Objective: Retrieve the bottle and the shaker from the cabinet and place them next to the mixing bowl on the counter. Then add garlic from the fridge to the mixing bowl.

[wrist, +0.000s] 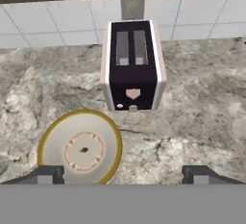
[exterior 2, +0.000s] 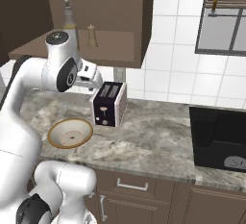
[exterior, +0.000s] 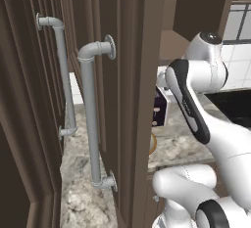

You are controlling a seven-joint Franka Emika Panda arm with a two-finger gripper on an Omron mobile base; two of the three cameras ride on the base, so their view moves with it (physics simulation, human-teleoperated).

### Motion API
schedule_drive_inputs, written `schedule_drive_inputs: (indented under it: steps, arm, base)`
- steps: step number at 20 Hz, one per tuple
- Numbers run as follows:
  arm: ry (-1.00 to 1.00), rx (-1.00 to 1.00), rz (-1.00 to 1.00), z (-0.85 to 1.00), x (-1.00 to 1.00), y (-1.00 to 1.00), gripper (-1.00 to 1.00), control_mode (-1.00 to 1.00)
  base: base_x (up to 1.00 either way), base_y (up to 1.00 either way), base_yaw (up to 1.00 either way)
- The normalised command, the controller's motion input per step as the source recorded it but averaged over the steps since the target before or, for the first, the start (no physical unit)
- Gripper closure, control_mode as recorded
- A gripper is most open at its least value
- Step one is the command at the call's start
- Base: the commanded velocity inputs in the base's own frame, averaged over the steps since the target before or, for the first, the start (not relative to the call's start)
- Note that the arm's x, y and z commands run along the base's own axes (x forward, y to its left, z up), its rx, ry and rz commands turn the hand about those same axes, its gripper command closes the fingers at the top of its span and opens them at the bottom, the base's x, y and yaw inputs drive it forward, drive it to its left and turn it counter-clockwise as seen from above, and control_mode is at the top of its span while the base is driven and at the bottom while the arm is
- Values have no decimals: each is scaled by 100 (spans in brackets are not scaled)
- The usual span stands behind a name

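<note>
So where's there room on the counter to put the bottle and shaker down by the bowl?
Bare counter lies between the mixing bowl and the black sink, in front of and right of the toaster. It is crowded where the toaster stands just behind the bowl. The bottle and shaker stand on the cabinet shelf.

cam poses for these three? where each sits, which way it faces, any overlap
Left base view: behind the arm's left, facing forward at the open cabinet door; white arm at lower right.
Right base view: behind the arm's right, facing the cabinet shelf with bottle and shaker; arm at left.
Hand view: on the hand, looking down at the counter; open gripper fingertips at the bottom.
Right base and hand views share the toaster and mixing bowl.
</note>
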Motion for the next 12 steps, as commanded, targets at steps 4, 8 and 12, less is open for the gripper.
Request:
schedule_drive_inputs:
  steps: [4,8,12]
  arm:
    - [-38,0,0,48,-15,10,-100,-100]
    - [-32,0,0,74,0,6,-100,-100]
    - [-19,0,0,83,0,0,-100,-100]
  base:
    - [0,0,0]
    - [0,0,0]
    - [0,0,0]
